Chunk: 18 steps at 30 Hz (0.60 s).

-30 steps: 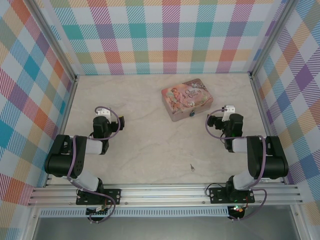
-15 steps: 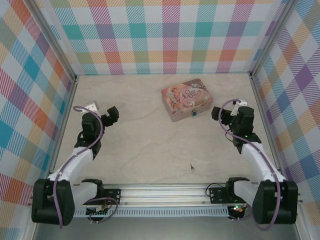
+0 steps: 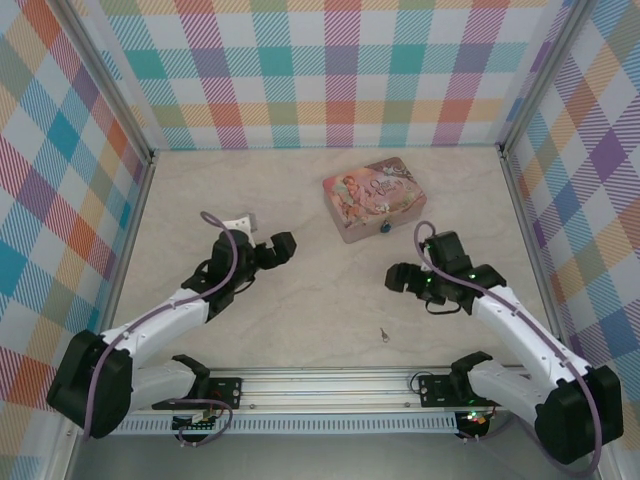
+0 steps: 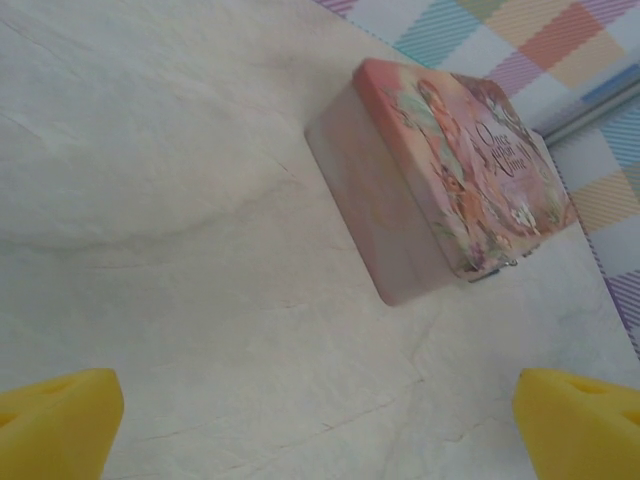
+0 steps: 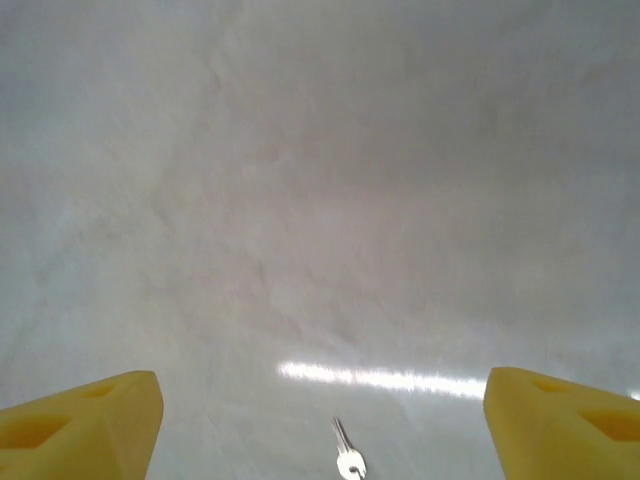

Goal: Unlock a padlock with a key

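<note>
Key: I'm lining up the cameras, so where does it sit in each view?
Top external: the key lies low centre-right, below the right gripper.
Right wrist: key at bottom centre, between the fingers.
Left wrist: aimed at the pink tin instead.
Shared landmark: the marbled table.

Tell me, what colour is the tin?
The tin is pink, with a pastel picture on its lid; the left wrist view shows it best.

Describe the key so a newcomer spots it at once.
From the pink tin, come straight toward the table's near edge. The key lies alone there: a tiny silver sliver, unlike the blue padlock at the tin's near side.
</note>
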### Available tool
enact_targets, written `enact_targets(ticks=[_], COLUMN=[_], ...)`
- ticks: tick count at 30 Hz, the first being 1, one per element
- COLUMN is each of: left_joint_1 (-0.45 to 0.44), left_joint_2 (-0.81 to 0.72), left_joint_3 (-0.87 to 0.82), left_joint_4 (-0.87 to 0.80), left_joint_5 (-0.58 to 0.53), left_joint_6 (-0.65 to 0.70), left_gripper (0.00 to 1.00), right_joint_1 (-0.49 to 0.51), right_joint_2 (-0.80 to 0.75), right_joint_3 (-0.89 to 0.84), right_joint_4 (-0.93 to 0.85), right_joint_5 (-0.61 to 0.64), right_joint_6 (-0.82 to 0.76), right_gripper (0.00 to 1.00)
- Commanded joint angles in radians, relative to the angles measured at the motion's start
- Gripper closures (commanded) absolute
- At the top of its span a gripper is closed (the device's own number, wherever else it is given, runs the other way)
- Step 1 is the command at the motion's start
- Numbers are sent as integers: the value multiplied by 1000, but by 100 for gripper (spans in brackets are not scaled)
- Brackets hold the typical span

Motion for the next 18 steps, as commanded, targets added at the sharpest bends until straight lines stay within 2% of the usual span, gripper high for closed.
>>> enact_targets(ticks=[1, 5, 11, 18], left_joint_1=[-33, -41, -41, -41], left_joint_2=[49, 99, 109, 89], left_joint_3=[52, 77, 91, 86], left_joint_4=[72, 107, 104, 88], left_joint_5=[-29, -28, -36, -46], left_joint_6=[-30, -32, -20, -14], left_gripper=[0, 0, 0, 0], right_joint_1=[68, 153, 227, 268], right_joint_2=[27, 57, 140, 243], right_joint_3=[0, -45, -98, -85], right_joint_4=[-154, -150, -63, 1], right_joint_5=[-19, -38, -107, -114], right_joint_6=[113, 170, 234, 234], right_gripper=[21, 29, 42, 52])
